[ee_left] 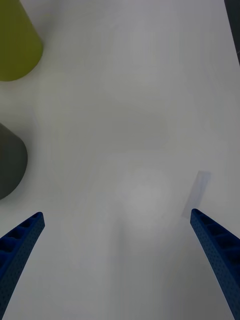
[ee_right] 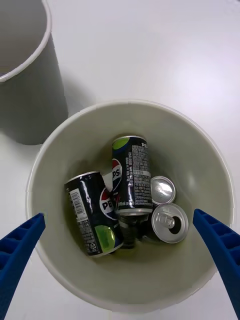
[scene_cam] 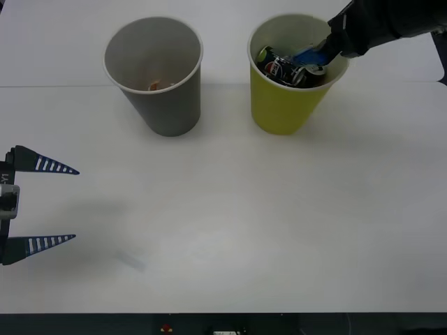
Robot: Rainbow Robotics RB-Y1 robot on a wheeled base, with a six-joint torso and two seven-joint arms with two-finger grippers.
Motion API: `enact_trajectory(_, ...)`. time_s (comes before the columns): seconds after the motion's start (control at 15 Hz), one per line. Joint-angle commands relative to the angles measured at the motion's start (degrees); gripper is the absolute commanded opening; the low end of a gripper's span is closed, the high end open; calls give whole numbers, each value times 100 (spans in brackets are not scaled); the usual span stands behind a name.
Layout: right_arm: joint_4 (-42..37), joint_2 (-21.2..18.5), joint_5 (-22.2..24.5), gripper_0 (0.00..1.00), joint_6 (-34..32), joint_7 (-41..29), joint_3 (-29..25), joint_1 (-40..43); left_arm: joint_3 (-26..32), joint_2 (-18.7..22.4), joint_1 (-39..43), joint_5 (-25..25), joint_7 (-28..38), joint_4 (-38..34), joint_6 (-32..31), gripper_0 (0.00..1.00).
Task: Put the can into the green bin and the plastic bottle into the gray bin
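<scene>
At the 9 o'clock edge of the front view we see the left gripper [scene_cam: 66,204] above the white table [scene_cam: 230,230], its two blue fingers spread wide with nothing between them. Toward 11 o'clock stands the gray bin [scene_cam: 155,73], upright; something small and orange lies at its bottom, but we cannot tell what it is. Just beside it, toward 1 o'clock, stands the green bin [scene_cam: 286,73], also upright. The right gripper [ee_right: 120,260] hangs over the mouth of this bin, released, with its fingers [ee_right: 222,245] wide apart and holding nothing. In the right wrist view, several dark cans lie at the bottom of the green bin. The can [ee_right: 132,172] rests on its side near the middle, touching another Pepsi can [ee_right: 92,215] that leans beside it, and two silver tops [ee_right: 167,210] show next to them.
</scene>
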Motion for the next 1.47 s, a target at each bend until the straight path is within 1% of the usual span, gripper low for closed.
enact_trajectory(0.07,-604,-186,-616,100,-44,128,-381,554,0,0,0,0,0,0,0,100)
enact_trajectory(0.2,-1149,-326,-942,100,-44,234,-636,1020,0,0,0,0,0,0,0,100)
enact_trajectory(0.4,-2090,-493,-1337,100,-53,392,-1084,1934,0,0,0,0,0,0,0,100)
enact_trajectory(0.53,-2582,-511,-1592,100,-53,515,-1375,2470,0,0,0,0,0,0,0,100)
enact_trajectory(0.6,-2846,-511,-1680,100,-53,656,-1524,2769,0,0,0,0,0,0,0,100)
enact_trajectory(0.67,-3074,-511,-1803,100,-53,946,-1691,3085,0,0,0,0,0,0,0,100)
enact_trajectory(0.87,-3232,-519,-2330,100,-53,1570,-1928,3683,0,0,0,0,0,0,0,100)
enact_trajectory(0.93,-3250,-537,-2436,100,-53,1763,-1946,3832,0,0,0,0,0,0,0,100)
enact_trajectory(1.27,-3487,-713,-2647,100,-44,2598,-2025,4553,0,0,0,0,0,0,0,100)
enact_trajectory(1.47,-3549,-810,-2699,100,-44,2783,-2034,4825,0,0,0,0,0,0,0,100)
